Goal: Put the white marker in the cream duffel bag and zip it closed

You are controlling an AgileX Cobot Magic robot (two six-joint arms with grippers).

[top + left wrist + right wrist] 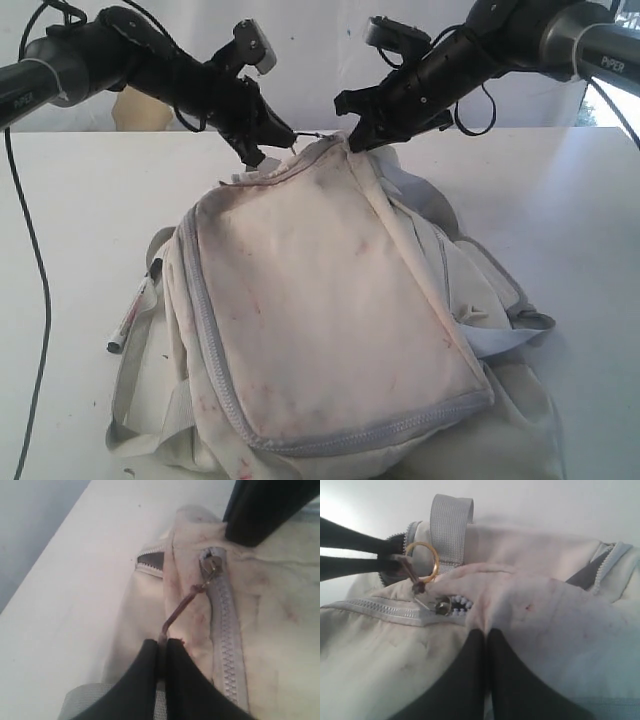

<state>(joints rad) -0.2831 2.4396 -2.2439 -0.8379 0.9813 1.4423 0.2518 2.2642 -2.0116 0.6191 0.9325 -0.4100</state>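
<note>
My left hand (161,645) is clenched on the brown zipper cord (182,605) at the far end of the cream duffel bag (330,320), while my right hand (485,632) pinches the fabric beside it. The white marker (134,308) lies outside, along the bag's left edge on the tabletop (570,220). The next move, I judge, is drawing the slider (212,560) along to open the bag.

Left arm (45,70): "PIPER" stood in dark letters on the grey sleeve, at the far left edge of the scene, running slantwise along the arm.
Right arm (600,45): "PIPER" stood in dark letters on the grey sleeve, at the far right edge.
Marker (135,308): dark print ran along the white barrel, on the near left beside the bag; it was too small to read.
Wrist views: no writing could be read.
</note>
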